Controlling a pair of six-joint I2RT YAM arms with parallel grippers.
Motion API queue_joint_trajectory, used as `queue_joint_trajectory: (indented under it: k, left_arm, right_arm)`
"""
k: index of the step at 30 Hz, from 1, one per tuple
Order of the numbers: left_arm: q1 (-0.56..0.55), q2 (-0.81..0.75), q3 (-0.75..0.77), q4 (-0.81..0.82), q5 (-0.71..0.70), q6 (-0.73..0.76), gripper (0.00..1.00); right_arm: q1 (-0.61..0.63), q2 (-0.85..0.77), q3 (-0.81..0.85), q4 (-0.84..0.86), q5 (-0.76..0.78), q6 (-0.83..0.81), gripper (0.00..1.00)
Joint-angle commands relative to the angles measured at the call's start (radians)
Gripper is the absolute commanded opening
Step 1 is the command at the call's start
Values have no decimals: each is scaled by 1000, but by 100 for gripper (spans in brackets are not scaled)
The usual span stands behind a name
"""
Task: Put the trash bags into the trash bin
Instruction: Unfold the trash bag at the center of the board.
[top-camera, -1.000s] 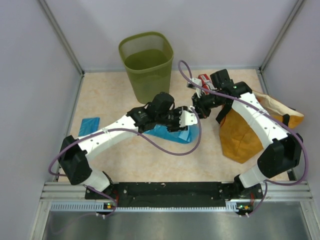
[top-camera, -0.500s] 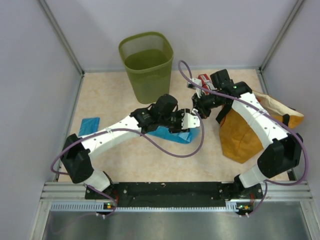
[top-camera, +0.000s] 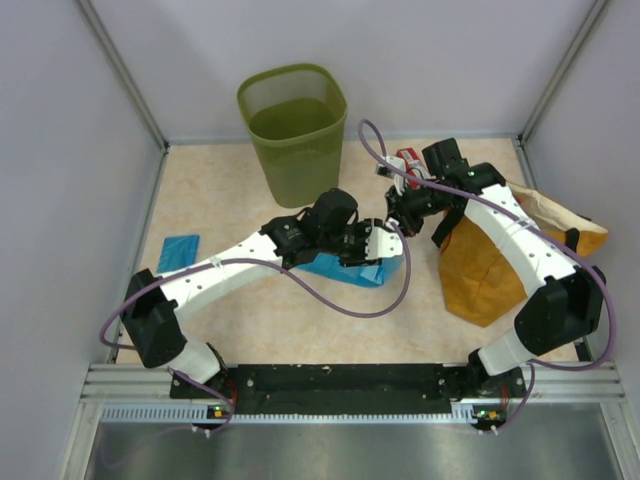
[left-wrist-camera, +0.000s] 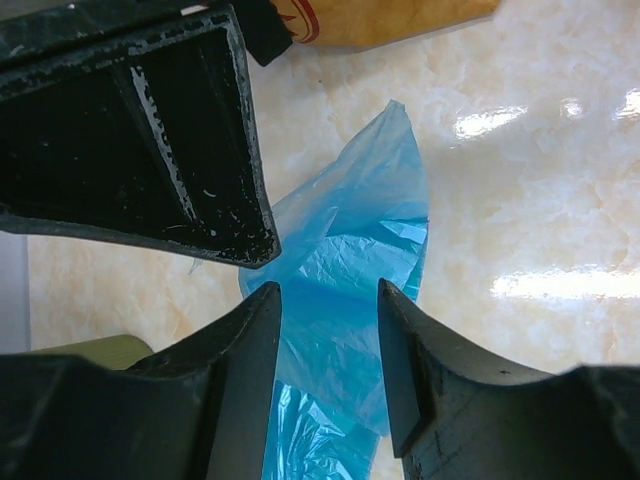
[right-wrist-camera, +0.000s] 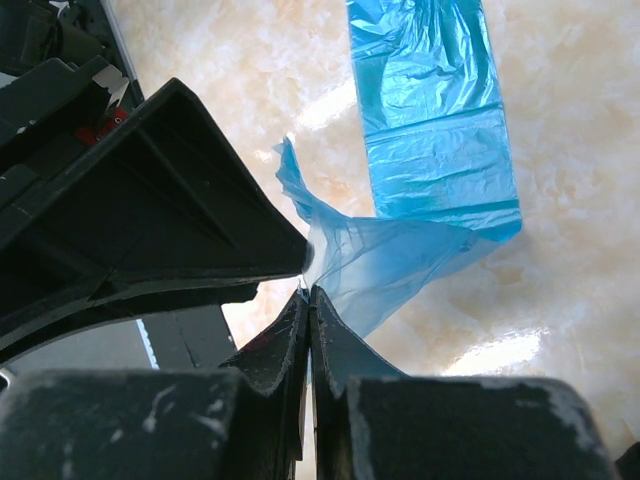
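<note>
A thin light-blue trash bag (top-camera: 350, 270) lies crumpled on the table under my left wrist. One corner of the trash bag (right-wrist-camera: 400, 250) is lifted off the table, with my right gripper (right-wrist-camera: 308, 292) shut on that corner. My left gripper (left-wrist-camera: 330, 300) is open right beside it, jaws straddling the raised film of the trash bag (left-wrist-camera: 350, 240) without squeezing it. In the top view my left gripper (top-camera: 388, 243) and right gripper (top-camera: 400, 220) nearly touch. A second, small folded trash bag (top-camera: 178, 252) lies flat at the left. The olive wire-mesh trash bin (top-camera: 292, 120) stands upright at the back.
A mustard-orange sack (top-camera: 490, 265) with black handles slumps at the right under my right arm. Just behind the right gripper sits a red box (top-camera: 408, 160). Purple cables loop off both arms over the table. Grey walls close in the left, back and right sides.
My left gripper has shifted slightly right, closer to the right gripper, and its jaws have narrowed a little around the film. The right arm has barely moved.
</note>
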Motion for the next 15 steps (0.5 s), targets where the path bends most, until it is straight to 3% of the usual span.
queue_joint_trajectory:
  k: [1, 15]
  left_arm:
    - [-3, -28, 25, 24, -28, 10, 48]
    - [-3, 45, 60, 39, -52, 27, 46]
  right_arm:
    - [-5, 3, 39, 4, -24, -14, 0]
    - [-7, -12, 31, -4, -34, -12, 0]
